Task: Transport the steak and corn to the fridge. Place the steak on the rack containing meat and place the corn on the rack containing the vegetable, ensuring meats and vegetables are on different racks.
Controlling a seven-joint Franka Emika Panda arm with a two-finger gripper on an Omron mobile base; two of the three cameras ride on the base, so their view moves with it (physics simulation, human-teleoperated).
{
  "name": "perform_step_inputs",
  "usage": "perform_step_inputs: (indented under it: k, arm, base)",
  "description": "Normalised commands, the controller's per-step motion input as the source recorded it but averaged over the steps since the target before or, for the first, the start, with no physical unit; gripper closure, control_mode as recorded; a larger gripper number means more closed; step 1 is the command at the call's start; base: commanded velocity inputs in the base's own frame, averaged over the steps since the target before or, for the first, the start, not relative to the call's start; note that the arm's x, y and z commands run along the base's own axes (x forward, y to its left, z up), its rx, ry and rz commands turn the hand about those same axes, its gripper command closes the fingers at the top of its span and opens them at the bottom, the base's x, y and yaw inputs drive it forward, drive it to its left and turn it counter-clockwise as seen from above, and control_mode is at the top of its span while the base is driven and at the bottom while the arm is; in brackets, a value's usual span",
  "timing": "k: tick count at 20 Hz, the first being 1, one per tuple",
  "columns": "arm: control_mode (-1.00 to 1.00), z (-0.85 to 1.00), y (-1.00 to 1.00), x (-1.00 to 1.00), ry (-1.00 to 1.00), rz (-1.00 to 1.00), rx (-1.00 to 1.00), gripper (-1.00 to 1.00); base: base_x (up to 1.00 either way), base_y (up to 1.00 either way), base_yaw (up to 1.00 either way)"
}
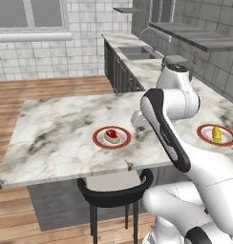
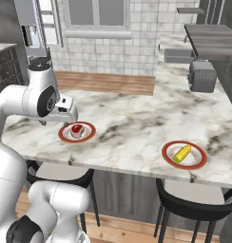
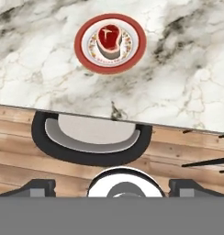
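The steak (image 1: 111, 135) lies in the middle of a round red-rimmed plate (image 1: 99, 141) on the marble desk (image 1: 56, 133), near the desk's front edge. In the right base view the same steak (image 2: 77, 129) sits on its plate (image 2: 64, 136) just beside the robot's hand. In the hand view, looking down, the steak (image 3: 109, 38) shows as a red slab with a pale rim, centred on the plate (image 3: 84, 55), with bare marble all around it.

The corn (image 1: 216, 134) rests on a second red-rimmed plate (image 1: 204, 137) at the right end of the desk, well apart from the steak. From the right base view the corn (image 2: 181, 153) lies slantwise across its plate (image 2: 196, 163), close to the front edge.

The claw (image 3: 112, 187) points down past the desk's edge; its two dark tips stand wide apart at the bottom of the hand view, so it is released and grasps nothing. Below it are a black stool (image 3: 54, 142) with a grey seat and the wooden floor (image 3: 13, 156). A second black stool (image 2: 203, 201) stands under the desk below the corn's plate.

A sink (image 1: 137, 51) with a tap is set in the far counter, and a grey toaster (image 2: 202, 76) stands on the marble surface near the right wall.
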Motion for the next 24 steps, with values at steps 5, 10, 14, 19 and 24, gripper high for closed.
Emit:
perform_step_inputs:
  k: [5,10,14,19,24]
  arm:
    - [-1.0,-0.4,0.54,0.16,0.02,0.01,0.0,-1.0]
    - [-1.0,-0.32,0.46,0.59,0.01,0.03,0.0,-1.0]
    - [-1.0,-0.51,0.01,0.57,0.05,0.0,0.0,-1.0]
    - [-1.0,-0.39,0.0,0.49,0.03,0.0,0.0,-1.0]
    - [-1.0,-0.24,-0.04,0.38,0.01,0.01,0.0,-1.0]
  base:
    - [0.0,0.0,0.0]
    - [0.0,0.0,0.0]
    - [0.0,0.0,0.0]
    - [0.0,0.0,0.0]
    - [0.0,0.0,0.0]
